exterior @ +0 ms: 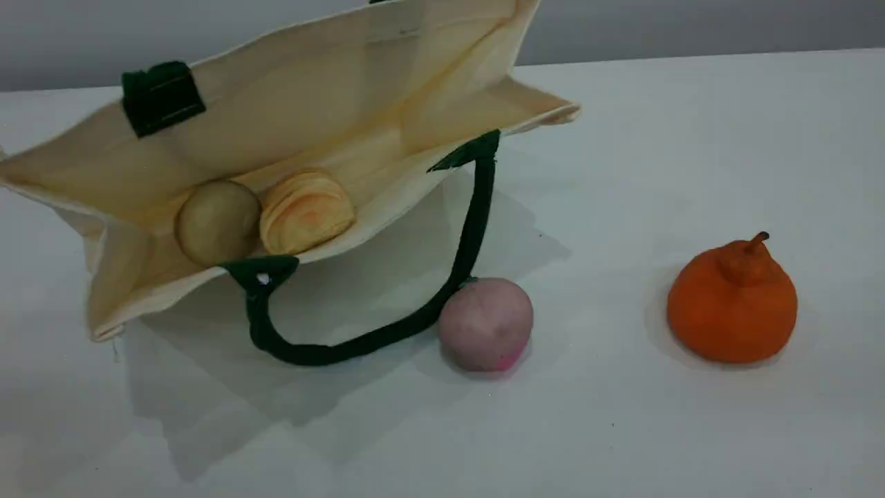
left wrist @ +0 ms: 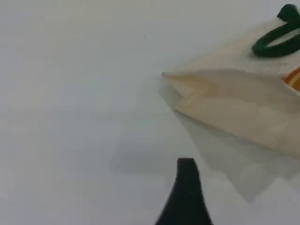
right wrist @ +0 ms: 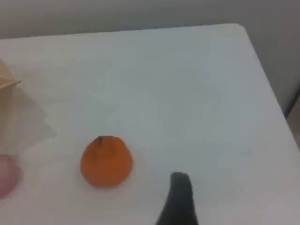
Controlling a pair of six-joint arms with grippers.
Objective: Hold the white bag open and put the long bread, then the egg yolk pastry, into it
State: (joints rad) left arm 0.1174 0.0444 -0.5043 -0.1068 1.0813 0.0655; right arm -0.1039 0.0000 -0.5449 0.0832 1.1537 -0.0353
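The white bag point(exterior: 332, 90) stands upright at the table's left, its mouth gaping toward the camera. Inside, near the mouth, the egg yolk pastry point(exterior: 218, 221) rests against the long bread point(exterior: 308, 211), which shows only its ridged, swirled end. One dark green handle point(exterior: 387, 335) loops out onto the table. Neither arm appears in the scene view. The left wrist view shows the bag's corner point(left wrist: 234, 103) and my left gripper's single visible fingertip point(left wrist: 186, 187) over bare table, holding nothing. In the right wrist view my right gripper's fingertip point(right wrist: 180, 197) hovers right of the orange fruit, also empty.
A pink ball point(exterior: 485, 324) sits against the handle's loop in front of the bag. A round orange stemmed fruit point(exterior: 733, 304) point(right wrist: 106, 161) stands at the right. The table's right edge point(right wrist: 265, 70) shows in the right wrist view.
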